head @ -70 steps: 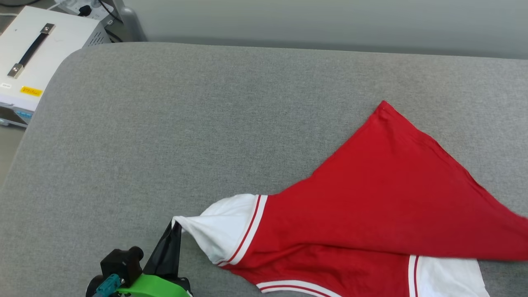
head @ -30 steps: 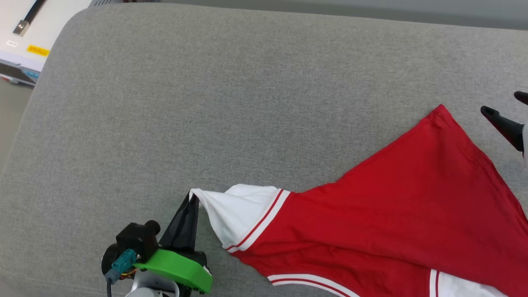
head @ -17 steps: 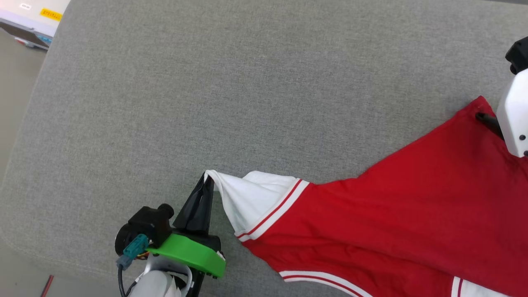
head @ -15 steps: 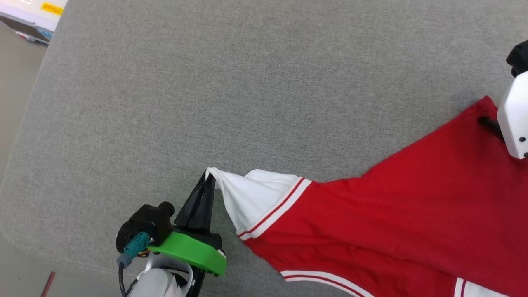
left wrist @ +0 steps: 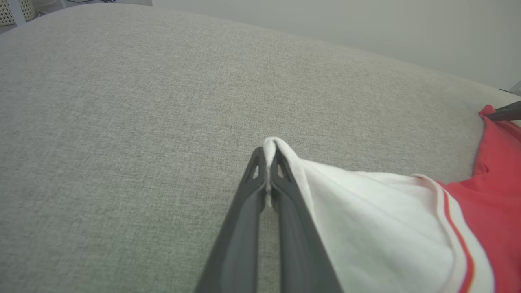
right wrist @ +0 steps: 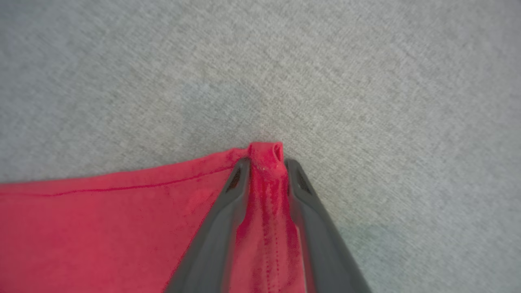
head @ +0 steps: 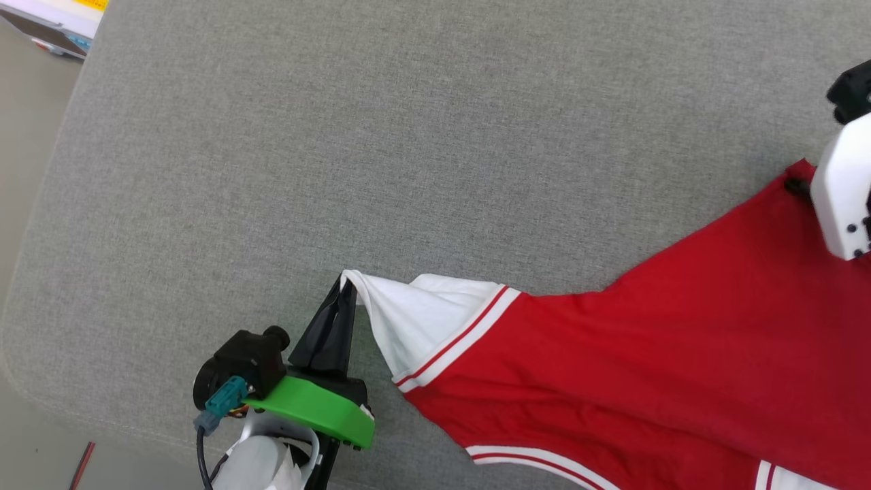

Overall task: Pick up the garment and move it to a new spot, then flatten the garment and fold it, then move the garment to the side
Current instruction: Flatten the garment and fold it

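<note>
Here, garment on grey woven cushion — pale floor beside.

the red jersey-style garment with white sleeves is running off the head view's right and bottom edges. a white wrist housing is hiding most of the right gripper; its dark fingers are showing blurred around the red corner, leaving their grip unclear.

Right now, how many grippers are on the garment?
2. The left gripper pinches the garment at its white sleeve tip; the right gripper straddles its bunched red corner, full grip unclear.
</note>
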You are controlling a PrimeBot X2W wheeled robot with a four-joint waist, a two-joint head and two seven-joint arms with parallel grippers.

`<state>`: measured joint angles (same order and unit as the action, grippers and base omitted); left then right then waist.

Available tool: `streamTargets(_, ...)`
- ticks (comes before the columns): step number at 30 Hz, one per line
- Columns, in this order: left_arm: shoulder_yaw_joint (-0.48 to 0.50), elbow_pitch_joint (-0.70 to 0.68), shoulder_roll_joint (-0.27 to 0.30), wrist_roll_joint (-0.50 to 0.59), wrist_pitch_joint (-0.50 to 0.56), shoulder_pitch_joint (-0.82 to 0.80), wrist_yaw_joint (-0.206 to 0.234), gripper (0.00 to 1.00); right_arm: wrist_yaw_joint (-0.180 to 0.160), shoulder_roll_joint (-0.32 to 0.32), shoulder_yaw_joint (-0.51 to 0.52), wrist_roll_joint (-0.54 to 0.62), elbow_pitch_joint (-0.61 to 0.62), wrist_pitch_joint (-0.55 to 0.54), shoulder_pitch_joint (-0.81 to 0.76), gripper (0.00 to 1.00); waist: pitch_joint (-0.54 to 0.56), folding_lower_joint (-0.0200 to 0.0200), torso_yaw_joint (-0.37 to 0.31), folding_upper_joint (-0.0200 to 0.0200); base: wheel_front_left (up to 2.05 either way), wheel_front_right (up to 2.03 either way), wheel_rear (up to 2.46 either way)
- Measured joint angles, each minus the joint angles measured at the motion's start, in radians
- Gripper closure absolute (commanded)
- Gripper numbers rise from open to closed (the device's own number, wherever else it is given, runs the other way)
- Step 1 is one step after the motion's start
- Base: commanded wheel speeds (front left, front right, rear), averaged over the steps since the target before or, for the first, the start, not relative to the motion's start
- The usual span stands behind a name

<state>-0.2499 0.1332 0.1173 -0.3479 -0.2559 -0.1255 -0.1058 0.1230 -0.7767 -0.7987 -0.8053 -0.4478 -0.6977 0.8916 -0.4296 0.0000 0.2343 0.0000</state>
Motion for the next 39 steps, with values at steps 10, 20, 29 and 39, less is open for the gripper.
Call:
streamTargets(10, 0.035, 0.002, 0.007, 0.015, 0.000, 0.004, -0.006, 1.00, 0.008, 0.001, -0.038, -0.042, -0.008, 0.239, 0.001, 1.00, 0.074, 0.0000, -0.023, 0.0000, 0.00, 0.00, 0.00)
streamTargets(20, 0.087, -0.058, 0.080, 0.030, 0.001, -0.017, -0.012, 1.00, 0.008, -0.050, 0.004, -0.077, 0.086, 0.413, -0.030, 1.00, 0.178, 0.0000, -0.072, 0.0000, 0.00, 0.00, 0.00)
streamTargets(29, 0.090, -0.166, 0.183, 0.031, 0.082, -0.235, -0.015, 1.00, 0.008, -0.058, 0.103, -0.087, 0.195, 0.486, -0.041, 1.00, 0.245, 0.0000, -0.137, 0.0000, 0.00, 0.00, 0.00)
streamTargets(39, 0.018, -0.189, 0.265, -0.002, 0.179, -0.579, -0.022, 1.00, 0.008, -0.054, 0.275, -0.047, 0.271, 0.518, -0.017, 1.00, 0.266, 0.0000, -0.198, 0.0000, 0.00, 0.00, 0.00)
